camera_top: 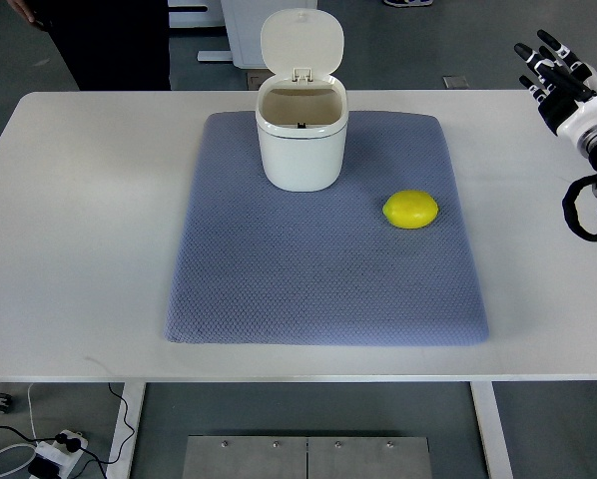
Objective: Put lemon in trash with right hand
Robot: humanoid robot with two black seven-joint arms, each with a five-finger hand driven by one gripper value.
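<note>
A yellow lemon (410,210) lies on the right part of a blue-grey mat (279,279). Toward the mat's far edge stands a small white trash bin (300,145) with its lid tipped up and back, so the inside shows. My right hand (554,70) hovers over the table's far right corner, well to the right of and beyond the lemon. Its black fingers are spread and hold nothing. The left arm does not show.
The mat lies on a white table (79,220). A person in dark clothing (109,40) stands behind the table's far left. White furniture stands behind the bin. Cables and a power strip (54,454) lie on the floor at lower left.
</note>
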